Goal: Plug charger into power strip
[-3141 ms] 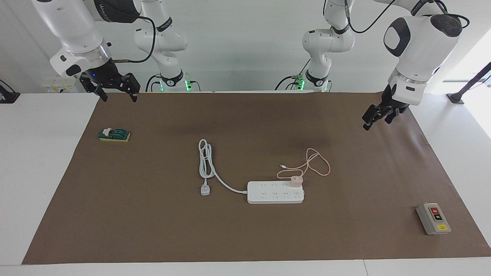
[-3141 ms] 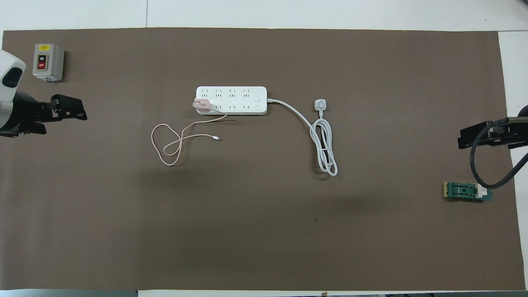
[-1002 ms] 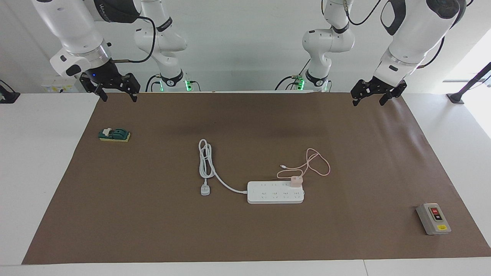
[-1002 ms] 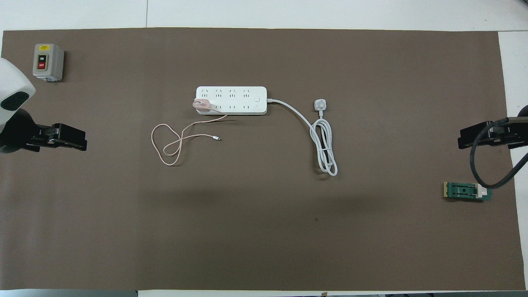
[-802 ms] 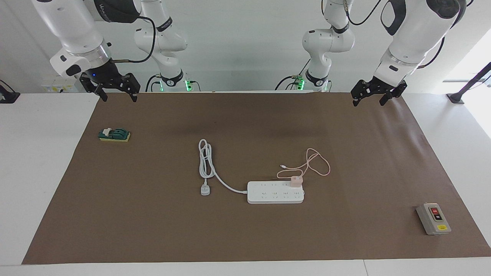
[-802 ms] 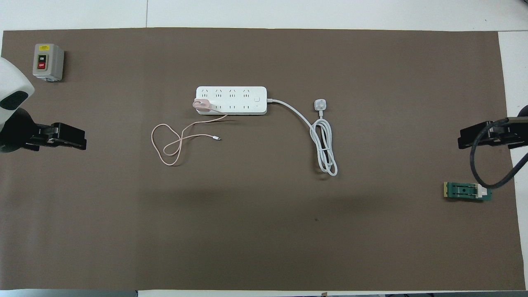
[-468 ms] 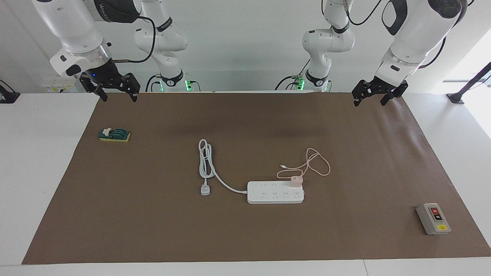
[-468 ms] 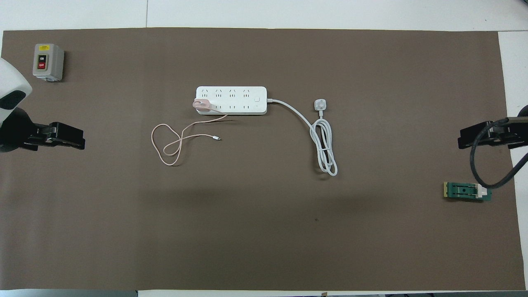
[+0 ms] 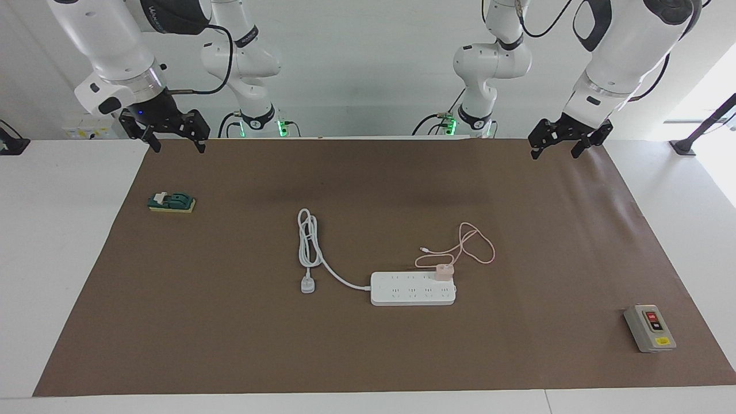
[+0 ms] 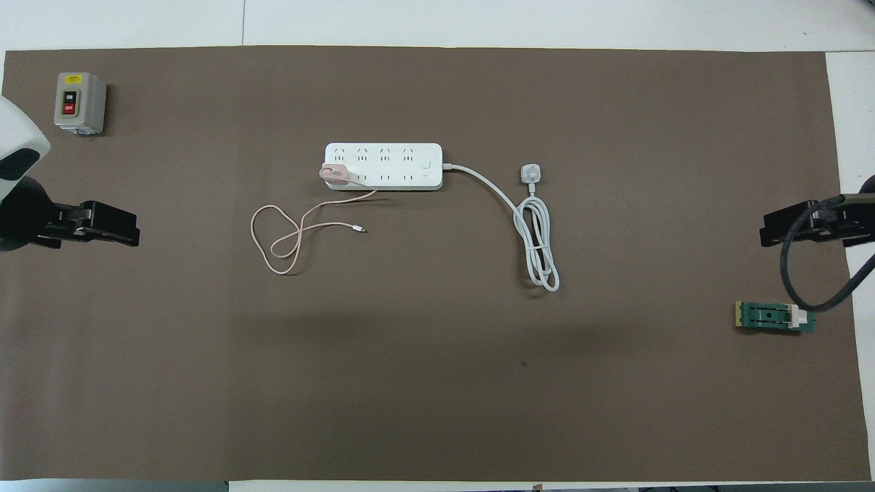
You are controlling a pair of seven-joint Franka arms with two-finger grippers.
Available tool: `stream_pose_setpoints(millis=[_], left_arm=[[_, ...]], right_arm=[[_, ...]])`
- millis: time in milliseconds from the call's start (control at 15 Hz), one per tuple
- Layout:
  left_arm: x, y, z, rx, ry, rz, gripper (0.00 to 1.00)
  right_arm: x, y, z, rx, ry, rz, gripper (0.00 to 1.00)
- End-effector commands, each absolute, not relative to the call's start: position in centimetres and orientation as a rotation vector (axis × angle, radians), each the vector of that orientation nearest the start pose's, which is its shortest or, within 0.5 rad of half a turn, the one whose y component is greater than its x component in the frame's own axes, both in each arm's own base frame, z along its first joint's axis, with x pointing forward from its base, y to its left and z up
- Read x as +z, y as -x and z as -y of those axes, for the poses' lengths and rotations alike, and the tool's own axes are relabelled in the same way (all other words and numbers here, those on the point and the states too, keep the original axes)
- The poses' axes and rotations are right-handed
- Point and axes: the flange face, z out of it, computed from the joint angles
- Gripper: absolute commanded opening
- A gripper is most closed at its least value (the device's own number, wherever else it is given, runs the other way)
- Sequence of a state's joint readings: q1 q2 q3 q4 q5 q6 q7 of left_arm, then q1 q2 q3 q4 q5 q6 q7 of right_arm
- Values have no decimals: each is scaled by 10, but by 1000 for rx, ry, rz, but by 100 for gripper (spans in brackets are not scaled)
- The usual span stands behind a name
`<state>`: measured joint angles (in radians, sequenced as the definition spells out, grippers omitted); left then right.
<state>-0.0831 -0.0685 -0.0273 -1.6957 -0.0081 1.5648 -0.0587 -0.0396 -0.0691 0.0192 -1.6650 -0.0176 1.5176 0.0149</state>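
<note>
1 flat white multi-socket power strip (image 9: 413,288), 1 small pale-pink cube charger (image 9: 443,271), 1 grey red-and-black button box (image 9: 650,328), 1 green block on yellow base (image 9: 171,202).

1. Brown mat (image 9: 230,345), covering the white table (image 9: 57,259).
2. Grey switch box (image 9: 650,328), red and black buttons, on mat, corner farthest from robots.
3. Green block (image 9: 171,202), on mat, near its edge.

Power strip (image 9: 413,288): flat white bar, two outlet rows, mid-mat, lying along the table, thick white cord looping toward the right arm's end. Charger (image 9: 444,271): small pink cube seated upright in the strip's end socket nearest the left arm; thin pink cable looped nearer the robots.
</note>
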Motion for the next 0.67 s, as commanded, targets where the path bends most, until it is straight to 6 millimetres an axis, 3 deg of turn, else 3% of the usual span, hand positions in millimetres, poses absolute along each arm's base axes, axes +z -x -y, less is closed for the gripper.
stream_pose_setpoints(millis=[0,200,601], left_arm=[[605,-530,56,85,3125,-79,100],[599,-533,57,106,3124,-79,100],[608,-552,59,138,3123,-79,100]], right_arm=[[614,-519,14,113,3138,-63,100],[614,-519,14,111,3138,-63,100],[614,-519,16,111,3138,-68,100]])
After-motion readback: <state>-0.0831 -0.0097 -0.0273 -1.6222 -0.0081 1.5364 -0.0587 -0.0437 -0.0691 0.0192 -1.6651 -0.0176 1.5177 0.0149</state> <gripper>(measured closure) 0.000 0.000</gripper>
